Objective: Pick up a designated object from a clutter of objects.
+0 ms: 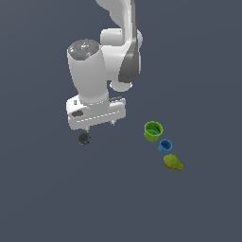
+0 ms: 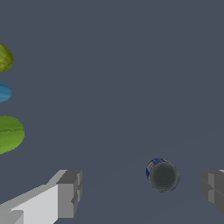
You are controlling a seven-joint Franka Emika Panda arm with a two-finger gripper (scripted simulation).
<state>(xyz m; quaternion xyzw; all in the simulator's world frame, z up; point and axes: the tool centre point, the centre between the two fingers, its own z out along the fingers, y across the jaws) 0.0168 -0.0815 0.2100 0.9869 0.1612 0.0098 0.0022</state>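
Note:
The designated object, a small round dark grey-black can (image 1: 84,138) with a blue label, stands alone on the dark floor at the exterior view's left. In the wrist view the dark can (image 2: 162,176) shows between my two fingers, closer to one finger (image 2: 213,189) than to the other (image 2: 68,192). My gripper (image 1: 100,125) is open and empty, and hovers well above the can without touching it. The wrist view shows the gripper (image 2: 141,190) with its jaws wide apart.
The other clutter lies in a row at the exterior view's right: a bright green cup (image 1: 152,131), a smaller blue cup (image 1: 165,145) and an olive-green pear-like lump (image 1: 173,162). They show at the wrist view's edge: green cup (image 2: 8,133), blue cup (image 2: 3,92), pear (image 2: 3,57).

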